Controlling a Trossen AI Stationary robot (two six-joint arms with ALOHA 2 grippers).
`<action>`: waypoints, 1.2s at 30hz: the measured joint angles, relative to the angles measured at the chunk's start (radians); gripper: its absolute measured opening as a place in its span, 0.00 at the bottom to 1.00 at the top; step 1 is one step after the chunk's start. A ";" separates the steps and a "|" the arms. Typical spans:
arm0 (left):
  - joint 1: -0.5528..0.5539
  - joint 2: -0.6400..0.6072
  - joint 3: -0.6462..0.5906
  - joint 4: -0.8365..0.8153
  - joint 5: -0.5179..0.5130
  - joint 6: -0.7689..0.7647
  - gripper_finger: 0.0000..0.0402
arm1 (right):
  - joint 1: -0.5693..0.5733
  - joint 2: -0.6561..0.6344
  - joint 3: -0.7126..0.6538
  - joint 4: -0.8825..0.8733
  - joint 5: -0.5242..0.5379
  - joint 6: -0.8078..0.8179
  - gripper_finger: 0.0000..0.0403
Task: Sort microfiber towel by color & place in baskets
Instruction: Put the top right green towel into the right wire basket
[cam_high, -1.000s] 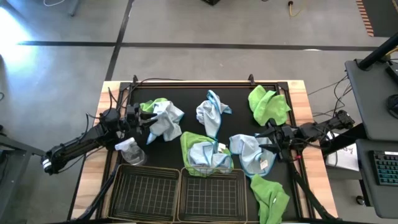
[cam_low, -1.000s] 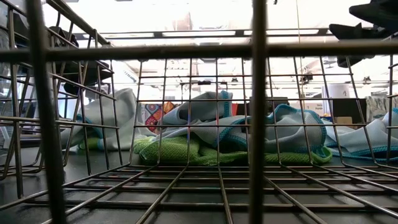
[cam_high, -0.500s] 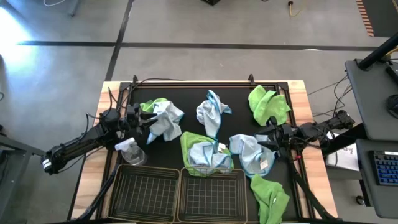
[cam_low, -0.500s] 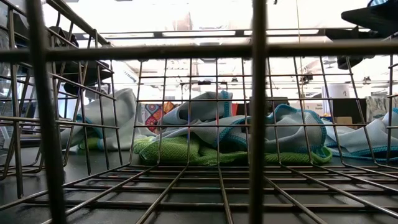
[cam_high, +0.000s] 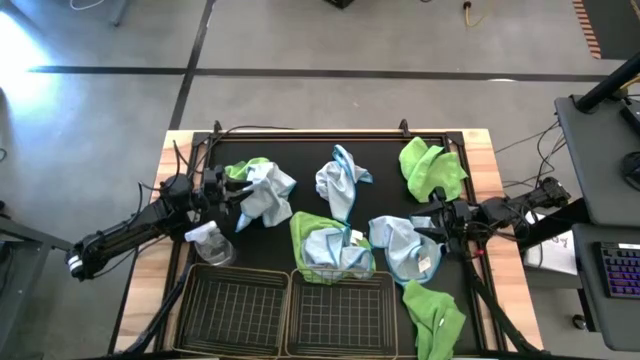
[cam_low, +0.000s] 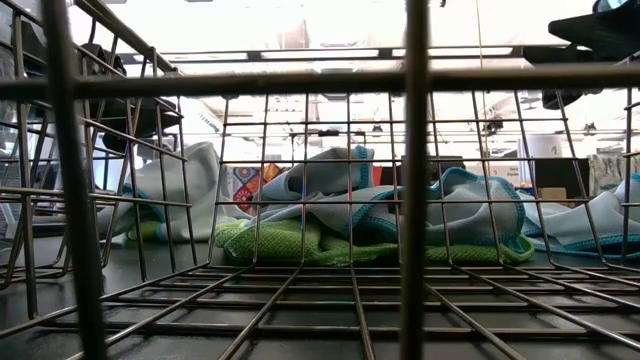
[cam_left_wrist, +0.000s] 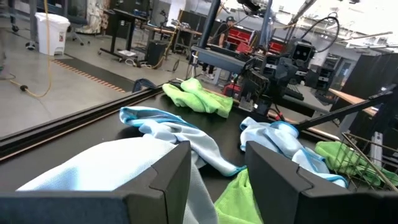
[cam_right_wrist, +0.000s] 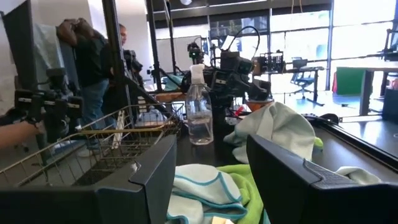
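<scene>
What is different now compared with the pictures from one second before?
Almost nothing. In the low view the dark right arm at the top corner shifted slightly. The towels, both baskets and the spray bottle lie as before; both grippers hold nothing.

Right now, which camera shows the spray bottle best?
The right wrist view: the spray bottle stands upright, whole and unobstructed beside a basket. The high view shows it only from above. The low and left wrist views don't show it.

The two shallow bronze wire-mesh baskets (cam_high: 290, 312) are cut off by the high view's bottom edge. The lime green fuzzy towel (cam_high: 436, 317) beside them is also cropped there. In the low view, basket wires partly hide the cloths.
</scene>
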 joint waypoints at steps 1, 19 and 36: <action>0.000 0.000 0.000 0.000 -0.021 0.000 0.35 | 0.000 0.000 0.000 0.000 0.004 0.000 0.48; 0.000 0.000 0.000 0.170 -0.121 -0.131 0.35 | -0.004 0.012 0.063 -0.033 0.234 0.055 0.48; 0.000 0.000 0.000 0.167 -0.122 -0.130 0.35 | -0.005 0.431 0.617 -0.844 0.389 0.451 0.48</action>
